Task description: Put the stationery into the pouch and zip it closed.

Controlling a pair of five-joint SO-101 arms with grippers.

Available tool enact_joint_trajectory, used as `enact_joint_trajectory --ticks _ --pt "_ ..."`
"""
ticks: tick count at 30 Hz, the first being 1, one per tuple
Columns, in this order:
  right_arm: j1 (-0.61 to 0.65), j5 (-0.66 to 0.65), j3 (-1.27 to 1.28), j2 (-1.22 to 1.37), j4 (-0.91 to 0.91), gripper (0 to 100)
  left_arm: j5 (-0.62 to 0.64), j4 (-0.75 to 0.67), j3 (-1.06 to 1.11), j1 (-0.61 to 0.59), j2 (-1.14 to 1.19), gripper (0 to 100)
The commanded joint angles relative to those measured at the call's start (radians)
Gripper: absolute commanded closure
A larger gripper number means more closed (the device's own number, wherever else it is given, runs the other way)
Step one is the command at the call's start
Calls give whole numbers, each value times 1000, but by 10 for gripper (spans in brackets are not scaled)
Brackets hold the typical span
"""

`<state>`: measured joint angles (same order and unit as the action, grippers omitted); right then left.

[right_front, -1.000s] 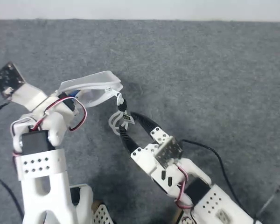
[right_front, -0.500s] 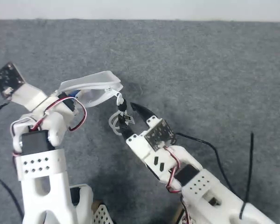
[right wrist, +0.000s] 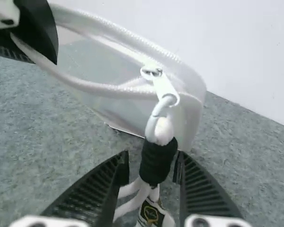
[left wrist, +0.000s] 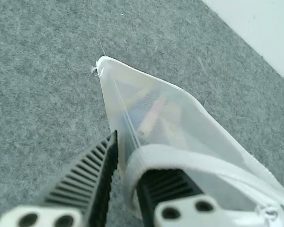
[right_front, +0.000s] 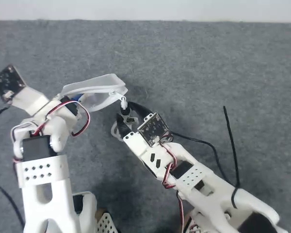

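- Over the last second my right gripper (right_front: 131,114) has slid forward. Its fingers are spread and now straddle the zipper cord (right wrist: 157,153) without clamping it.
- My left gripper (left wrist: 128,163) stays pinched on the pouch (right_front: 93,90) rim, with the stationery (left wrist: 149,116) inside.
- The zip looks open, so closing on the cord seems next.

No legible text or numbers anywhere. Closest candidate is a small dark tag (right wrist: 151,216) on the zip pull cord (right wrist: 157,156) of the pouch (right wrist: 109,101), hanging between the right gripper (right wrist: 150,163) jaws (pale emblem on it, too small to make out). The left wrist board (right_front: 8,81) and right wrist board (right_front: 153,127) show only tiny marks, none readable.
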<state>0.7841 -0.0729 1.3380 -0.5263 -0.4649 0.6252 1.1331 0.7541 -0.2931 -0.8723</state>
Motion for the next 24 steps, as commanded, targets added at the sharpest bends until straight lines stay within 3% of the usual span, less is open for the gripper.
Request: enact_joint_trajectory --ticks 1,17,22,24 --pt "-18 3 -63 -5 -42 846 11 -46 -31 3 -48 989" --pt "-65 6 -63 -5 -44 853 11 -44 -31 3 -48 989" --pt "-67 3 -61 -7 -44 990 11 -44 -31 3 -48 989" --pt "-68 2 -57 -7 -44 987 11 -44 -31 3 -48 989"
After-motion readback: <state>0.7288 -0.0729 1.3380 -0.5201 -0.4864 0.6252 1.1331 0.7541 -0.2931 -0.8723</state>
